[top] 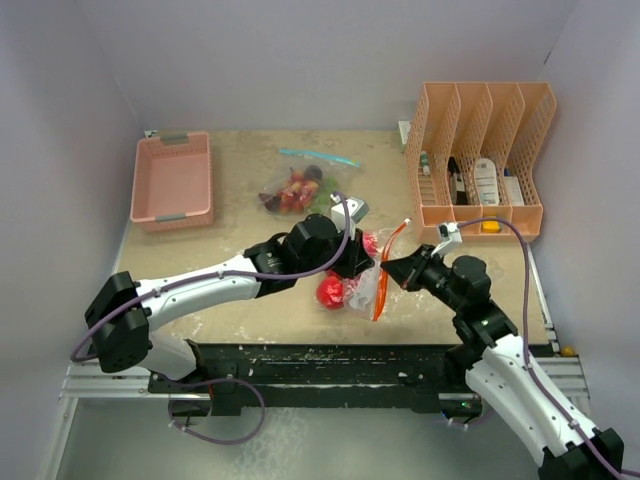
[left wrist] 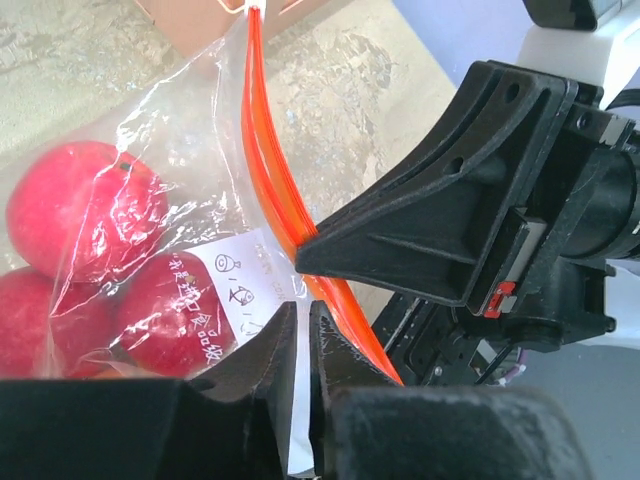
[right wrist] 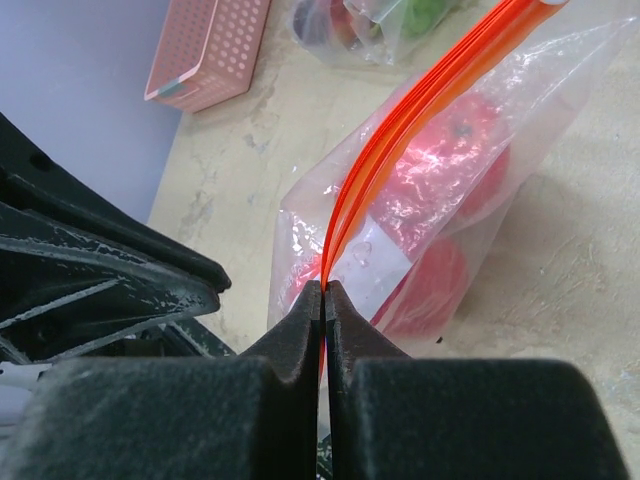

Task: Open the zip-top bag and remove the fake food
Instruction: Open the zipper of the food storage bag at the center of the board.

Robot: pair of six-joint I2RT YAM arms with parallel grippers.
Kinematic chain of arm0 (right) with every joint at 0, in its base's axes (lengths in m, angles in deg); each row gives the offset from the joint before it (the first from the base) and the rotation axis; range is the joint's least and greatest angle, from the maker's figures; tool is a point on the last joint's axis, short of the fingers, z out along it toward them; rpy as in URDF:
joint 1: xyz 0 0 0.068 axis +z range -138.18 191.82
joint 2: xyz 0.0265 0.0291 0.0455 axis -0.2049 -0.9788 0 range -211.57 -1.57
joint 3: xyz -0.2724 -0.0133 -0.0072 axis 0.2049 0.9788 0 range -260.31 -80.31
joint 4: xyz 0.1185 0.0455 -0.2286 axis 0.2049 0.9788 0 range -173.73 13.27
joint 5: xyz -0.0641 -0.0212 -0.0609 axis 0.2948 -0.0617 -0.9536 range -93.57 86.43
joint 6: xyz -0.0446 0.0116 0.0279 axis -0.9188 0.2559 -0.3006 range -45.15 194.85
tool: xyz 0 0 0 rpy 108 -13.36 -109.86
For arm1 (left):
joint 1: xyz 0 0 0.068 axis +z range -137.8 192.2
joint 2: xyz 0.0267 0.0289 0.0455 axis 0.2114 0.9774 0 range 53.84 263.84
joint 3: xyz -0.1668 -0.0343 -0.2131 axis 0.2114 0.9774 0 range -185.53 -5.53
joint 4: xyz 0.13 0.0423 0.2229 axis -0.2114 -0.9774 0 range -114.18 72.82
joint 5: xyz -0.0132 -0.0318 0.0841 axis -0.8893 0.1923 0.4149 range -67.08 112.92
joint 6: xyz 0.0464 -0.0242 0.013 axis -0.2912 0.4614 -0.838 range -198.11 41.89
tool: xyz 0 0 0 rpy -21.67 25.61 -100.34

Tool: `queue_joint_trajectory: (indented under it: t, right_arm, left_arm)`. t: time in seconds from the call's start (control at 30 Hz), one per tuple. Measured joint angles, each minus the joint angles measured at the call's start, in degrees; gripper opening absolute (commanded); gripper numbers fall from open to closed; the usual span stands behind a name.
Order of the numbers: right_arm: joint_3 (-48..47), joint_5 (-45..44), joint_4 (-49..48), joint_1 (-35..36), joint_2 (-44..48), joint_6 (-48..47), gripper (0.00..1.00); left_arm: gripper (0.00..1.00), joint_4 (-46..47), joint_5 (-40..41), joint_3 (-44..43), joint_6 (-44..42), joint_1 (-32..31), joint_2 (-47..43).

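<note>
**Both claws at the mouth of a clear plastic zip-top bag (top: 368,290).** The right claw (right wrist: 323,290) is clamped shut on the bag's orange zip strip (right wrist: 420,110), which runs up and away from its tips. Whether it pinches one lip or both cannot be told. The left claw (left wrist: 302,318), almost tip to tip with the right, is all but closed on the clear film just below the strip, beside a white printed label (left wrist: 235,285).

The fake food, round glossy red plastic apples (left wrist: 85,205), sits inside the bag, just beyond the left claw's tips and past the right claw's. The zip appears unopened.

**Likely faults:**
- If the right claw holds both lips, pulling apart would probably drag the whole bag instead of parting the seal.
- The left claw's thin bite of slick film may slip out or tear.
- A sudden release could spill the apples across the sandy tabletop (top: 230,210).
</note>
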Motion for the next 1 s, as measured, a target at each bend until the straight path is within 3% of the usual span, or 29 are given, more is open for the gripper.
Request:
queue_joint_trajectory:
  t: [0.1, 0.13, 0.4, 0.9, 1.0]
  right_arm:
    - [0.0, 0.0, 0.5, 0.0, -0.1, -0.2, 0.0]
    - [0.0, 0.0, 0.4, 0.0, -0.3, -0.2, 0.0]
    - [-1.1, 0.0, 0.4, 0.0, -3.4, -0.9, 0.0]
    - [-4.7, -1.9, 1.5, 0.0, -3.3, -0.9, 0.0]
    - [-4.8, -1.9, 1.7, 0.0, -3.1, -0.9, 0.0]
  left_arm:
    - [0.44, 0.4, -0.3, 0.0, 0.1, 0.2, 0.0]
    - [0.47, 0.6, -0.6, 0.0, 0.4, 0.2, 0.0]
    - [0.57, 3.5, -3.4, 0.0, 1.2, -2.1, 2.6]
    - [0.47, 2.0, 0.7, 1.6, 0.9, -5.1, 3.8]
    - [0.39, 1.3, 2.0, 1.6, 0.8, -5.1, 4.1]
